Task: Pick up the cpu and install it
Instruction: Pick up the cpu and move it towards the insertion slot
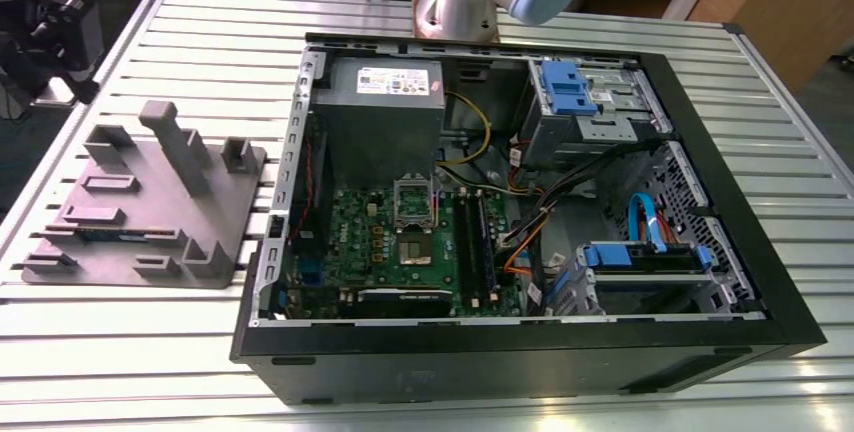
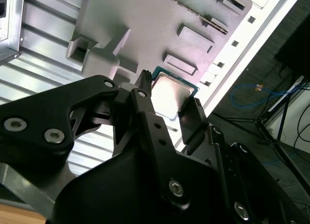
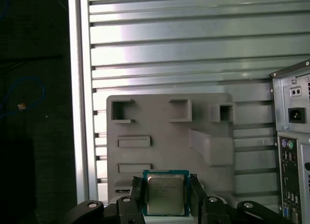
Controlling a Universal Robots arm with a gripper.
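Note:
The cpu (image 3: 165,194) is a small square chip with a silver top and a thin green edge. It sits between the two black fingers of my gripper (image 3: 167,186), which is shut on it by two opposite edges. The chip hangs high above the grey plastic tray (image 3: 164,122) and looks small against it. In the second wrist view the cpu (image 2: 170,94) shows between the fingers (image 2: 193,118) with the gripper (image 2: 169,91) over the tray (image 2: 145,25). In the exterior view the tray (image 1: 147,202) lies left of the open computer case (image 1: 521,212), whose motherboard socket (image 1: 416,224) stands open.
The slatted aluminium table (image 1: 160,352) carries the tray and the case. The arm's base (image 1: 461,2) stands behind the case. The case's rear panel (image 3: 293,151) is beside the tray. Beyond the table's edge (image 3: 80,88) is dark floor with a blue cable (image 2: 252,90).

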